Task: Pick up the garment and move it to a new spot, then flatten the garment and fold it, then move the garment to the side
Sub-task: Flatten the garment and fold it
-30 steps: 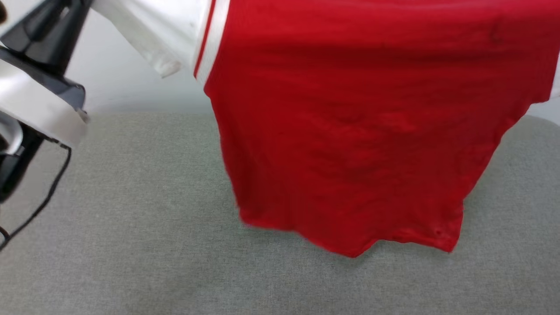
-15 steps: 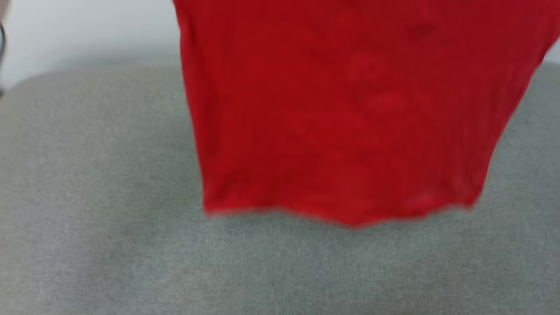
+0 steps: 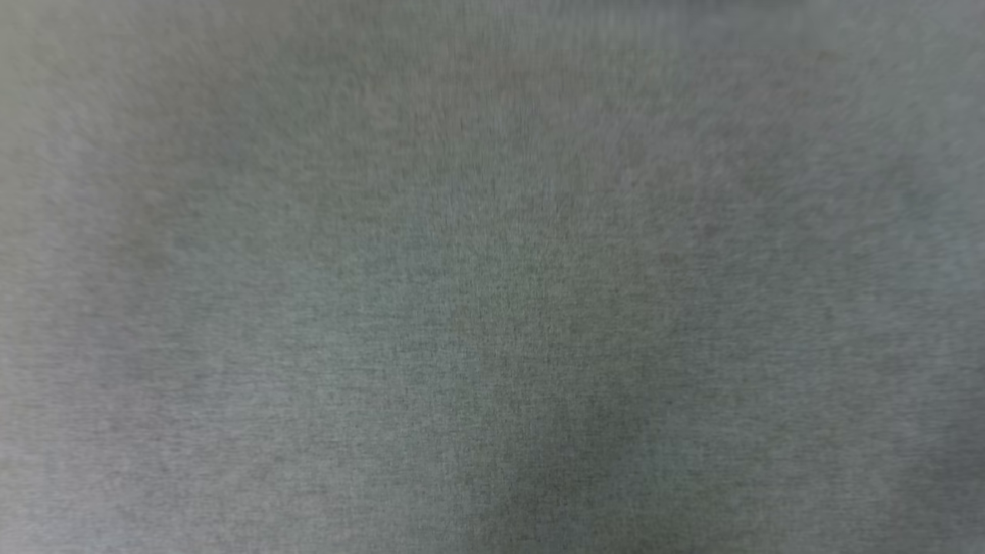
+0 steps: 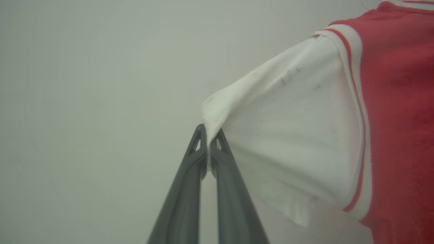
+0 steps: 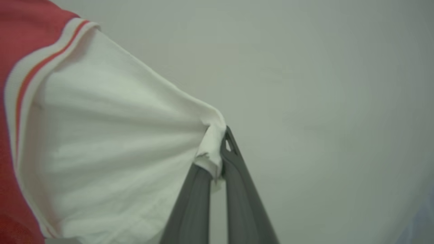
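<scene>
Firmly, both end effectors (image 4: pixel 209 131) (image 5: pixel 217 149) pinch the garment (image 4: pixel 322 128) sleeves.

grey surface (image 3: pixel 492 308): blurred all over in the head view, weave smeared.
garment (image 4: pixel 396 118): body cut off by the top and right edges in the left wrist view, and by the left edge in the right wrist view.
sleeve marks (image 4: pixel 288 76): dark specks, too small to tell.
right gripper (image 5: pixel 218 149): one fingertip hidden under bunched sleeve cloth.

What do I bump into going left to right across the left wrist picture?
Pale wall → left gripper → white sleeve it pinches → striped seam trim → garment's red body.
</scene>
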{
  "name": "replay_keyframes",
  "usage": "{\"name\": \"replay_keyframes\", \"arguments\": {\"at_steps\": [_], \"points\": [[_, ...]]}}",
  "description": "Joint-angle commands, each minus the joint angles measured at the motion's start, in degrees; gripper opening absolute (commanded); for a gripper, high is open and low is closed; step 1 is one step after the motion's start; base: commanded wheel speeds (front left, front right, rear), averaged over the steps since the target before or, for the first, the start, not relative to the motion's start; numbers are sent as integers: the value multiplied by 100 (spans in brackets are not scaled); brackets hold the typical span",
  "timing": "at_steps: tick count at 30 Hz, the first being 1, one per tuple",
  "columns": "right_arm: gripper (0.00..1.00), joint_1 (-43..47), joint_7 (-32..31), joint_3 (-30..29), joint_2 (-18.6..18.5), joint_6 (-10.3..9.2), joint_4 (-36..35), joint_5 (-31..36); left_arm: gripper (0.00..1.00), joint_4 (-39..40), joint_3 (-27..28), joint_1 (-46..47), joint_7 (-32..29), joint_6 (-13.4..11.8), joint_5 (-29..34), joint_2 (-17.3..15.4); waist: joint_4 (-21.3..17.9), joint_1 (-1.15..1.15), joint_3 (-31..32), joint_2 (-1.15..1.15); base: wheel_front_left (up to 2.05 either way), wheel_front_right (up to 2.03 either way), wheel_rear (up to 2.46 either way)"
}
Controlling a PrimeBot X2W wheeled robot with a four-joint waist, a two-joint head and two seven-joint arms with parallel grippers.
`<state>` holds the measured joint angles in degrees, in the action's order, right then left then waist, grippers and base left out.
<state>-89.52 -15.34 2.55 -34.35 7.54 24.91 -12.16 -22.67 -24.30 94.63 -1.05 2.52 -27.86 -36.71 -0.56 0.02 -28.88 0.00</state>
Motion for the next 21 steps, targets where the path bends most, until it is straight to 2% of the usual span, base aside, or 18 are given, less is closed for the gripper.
{"name": "replay_keyframes", "arguments": {"at_steps": [1,6,10,15,21], "points": [[0,-159,103,-2,59,-10,182,58,0,-157,22,137,67,-15,12,54,-5,-2,-488,0,0,0,0],[0,-741,748,-163,333,-10,1021,425,0,-882,-24,689,522,-1,84,435,62,-2,-860,0,0,0,0],[0,-854,1052,-181,517,-10,1552,651,0,-1377,-134,715,876,86,89,676,117,-2,-993,0,0,0,0],[0,-443,1319,-214,716,-10,2067,568,0,-1807,-311,253,1124,291,-60,851,169,-2,-941,0,0,0,0],[0,408,1481,-8,714,-10,2431,394,0,-1991,-599,-825,1360,398,-224,1050,275,-2,-551,0,0,0,0]]}}
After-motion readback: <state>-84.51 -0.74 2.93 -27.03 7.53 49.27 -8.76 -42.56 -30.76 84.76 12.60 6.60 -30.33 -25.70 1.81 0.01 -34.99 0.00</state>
